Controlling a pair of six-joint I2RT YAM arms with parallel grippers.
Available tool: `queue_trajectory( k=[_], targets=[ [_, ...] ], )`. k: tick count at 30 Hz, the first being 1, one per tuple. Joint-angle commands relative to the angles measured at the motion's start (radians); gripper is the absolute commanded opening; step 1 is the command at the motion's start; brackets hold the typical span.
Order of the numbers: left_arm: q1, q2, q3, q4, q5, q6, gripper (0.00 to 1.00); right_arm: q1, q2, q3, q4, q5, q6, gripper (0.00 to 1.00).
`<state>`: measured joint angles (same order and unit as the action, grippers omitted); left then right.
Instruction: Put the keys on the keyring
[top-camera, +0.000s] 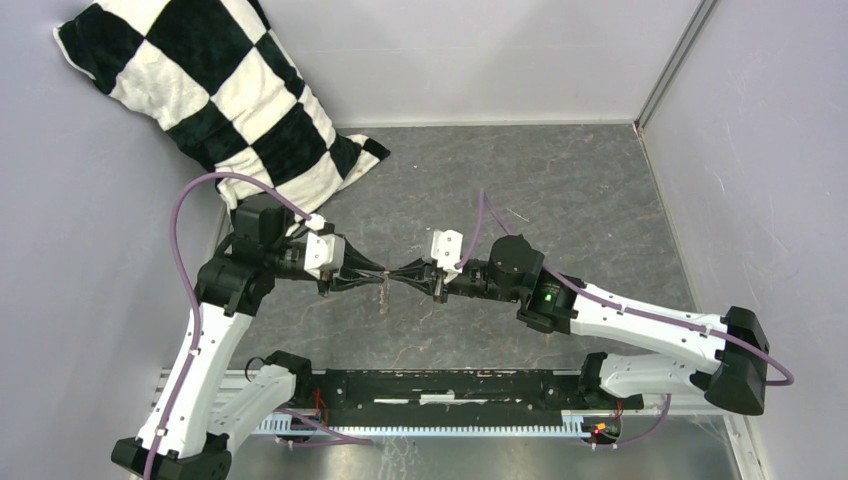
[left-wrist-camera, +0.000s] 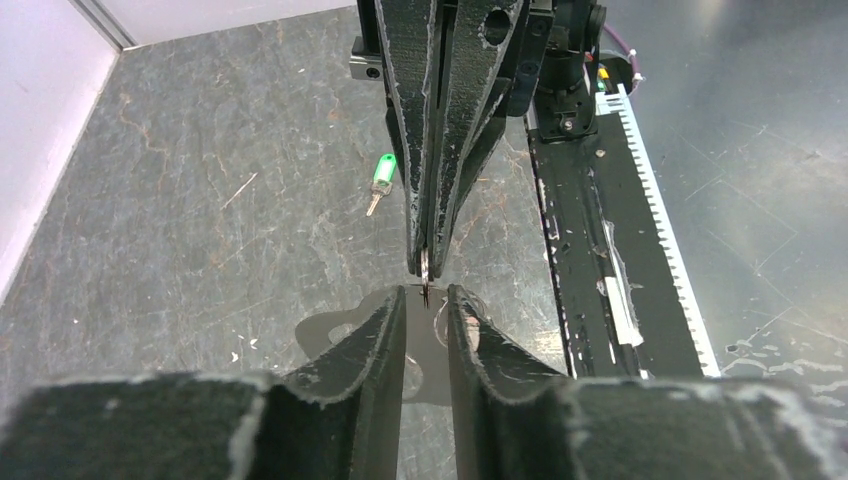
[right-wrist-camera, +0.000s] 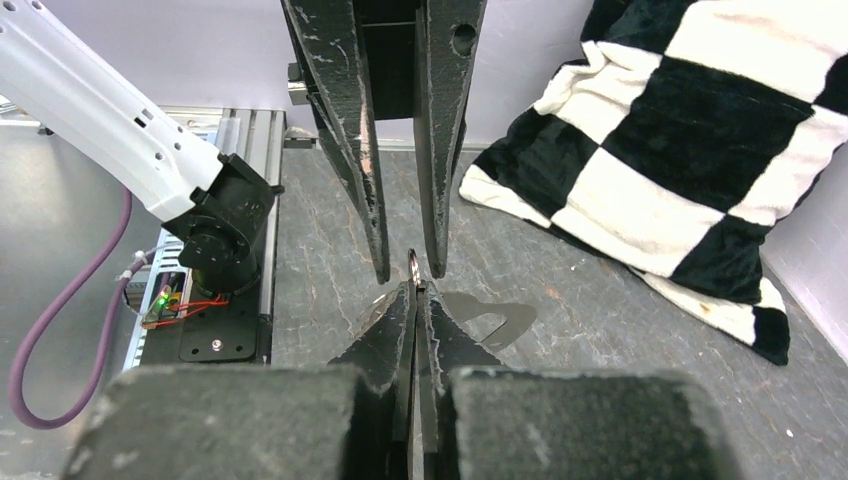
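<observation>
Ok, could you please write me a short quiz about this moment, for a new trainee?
1. True or false: the left gripper is shut.
2. What does the right gripper pinch at its tips?
3. The green key is: A) lying on the table; B) in the left gripper; C) in the right gripper.
Key: 1 false, its jaws stand apart; 2 a thin metal piece; 3 A.

A robotics lab test cell. Two white-and-black robot arms, left (top-camera: 215, 340) and right (top-camera: 640, 320), are bolted to a metal rail (top-camera: 450, 385) at the 6 o'clock edge of a grey stone-patterned table (top-camera: 560, 190). Purple cables (top-camera: 185, 250) run along them. Plain pale walls (top-camera: 480, 50) box the table in at 9, 12 and 3 o'clock. A checkered pillow (top-camera: 220, 90) leans in the 10 o'clock corner.
</observation>
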<state>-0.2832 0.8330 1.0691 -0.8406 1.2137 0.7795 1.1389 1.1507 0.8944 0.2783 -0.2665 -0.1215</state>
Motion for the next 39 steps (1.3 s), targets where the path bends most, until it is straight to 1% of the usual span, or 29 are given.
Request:
queue_trajectory(
  k=[1, 3, 5, 6, 10, 13, 17, 21, 22, 23, 24, 27, 28, 34, 39],
  targets=[
    [-0.002, 0.004, 0.006, -0.004, 0.024, 0.023, 0.23, -0.001, 0.010, 0.047, 0.069, -0.023, 0.020, 0.01],
    [-0.002, 0.007, 0.010, -0.004, 0.023, 0.027, 0.16, 0.000, 0.014, 0.046, 0.071, -0.030, 0.024, 0.01],
    [-0.002, 0.009, 0.012, 0.014, 0.026, 0.014, 0.04, -0.001, 0.018, 0.045, 0.070, -0.038, 0.030, 0.01],
    [-0.002, 0.008, 0.012, 0.023, 0.026, 0.008, 0.02, -0.001, 0.018, 0.044, 0.069, -0.040, 0.032, 0.01],
    [-0.002, -0.005, 0.003, 0.049, 0.023, 0.003, 0.02, -0.001, 0.017, 0.040, 0.059, -0.035, 0.042, 0.01],
    [-0.002, -0.016, -0.015, 0.051, 0.012, 0.027, 0.02, 0.000, 0.010, 0.034, 0.043, -0.016, 0.045, 0.07],
    [-0.002, -0.020, -0.041, 0.052, 0.002, 0.094, 0.02, -0.001, 0.000, 0.029, 0.004, 0.017, 0.048, 0.13],
    [-0.002, -0.010, -0.056, 0.060, -0.004, 0.125, 0.02, -0.002, -0.006, 0.033, -0.042, 0.057, 0.052, 0.23],
    [-0.002, -0.007, -0.059, 0.060, -0.006, 0.127, 0.02, -0.003, -0.007, 0.035, -0.059, 0.076, 0.058, 0.27],
    [-0.002, -0.005, -0.062, 0.060, -0.007, 0.129, 0.02, -0.007, -0.011, 0.038, -0.074, 0.090, 0.066, 0.33],
    [-0.002, -0.008, -0.066, 0.060, -0.006, 0.131, 0.02, -0.011, -0.014, 0.041, -0.091, 0.097, 0.074, 0.36],
    [-0.001, -0.016, -0.091, 0.064, -0.007, 0.145, 0.02, -0.022, -0.032, 0.035, -0.112, 0.103, 0.088, 0.41],
    [-0.002, -0.019, -0.099, 0.073, -0.009, 0.142, 0.02, -0.026, -0.038, 0.031, -0.116, 0.105, 0.096, 0.45],
    [-0.002, -0.016, -0.123, 0.122, -0.032, 0.121, 0.02, -0.053, -0.057, 0.025, -0.168, 0.134, 0.120, 0.54],
    [-0.001, -0.020, -0.128, 0.123, -0.047, 0.117, 0.02, -0.085, -0.083, 0.015, -0.211, 0.157, 0.186, 0.64]
  ],
)
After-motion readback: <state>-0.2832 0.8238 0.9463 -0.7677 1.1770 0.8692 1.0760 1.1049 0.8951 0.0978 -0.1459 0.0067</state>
